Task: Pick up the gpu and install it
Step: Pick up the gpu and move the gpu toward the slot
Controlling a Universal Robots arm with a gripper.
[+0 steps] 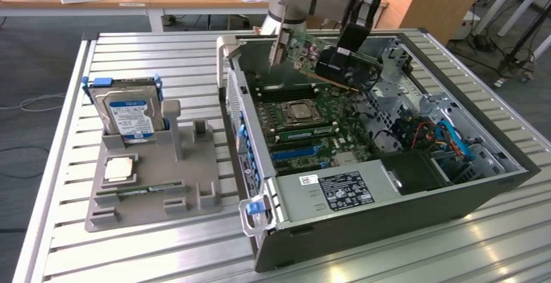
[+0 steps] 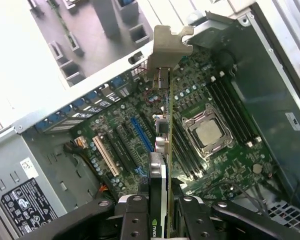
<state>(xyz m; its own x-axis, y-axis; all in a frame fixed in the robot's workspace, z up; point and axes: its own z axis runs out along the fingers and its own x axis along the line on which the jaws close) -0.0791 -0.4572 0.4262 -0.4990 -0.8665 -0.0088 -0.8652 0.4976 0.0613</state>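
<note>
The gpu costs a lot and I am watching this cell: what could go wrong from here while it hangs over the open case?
1. The gpu, clamped in the claw, looks tilted over the motherboard; lowered askew, its edge could miss the blue slot and strike nearby parts.
2. Its metal bracket is near the case wall and might catch there.
3. The claw grips the end far from the bracket, so the card could pivot.
</note>
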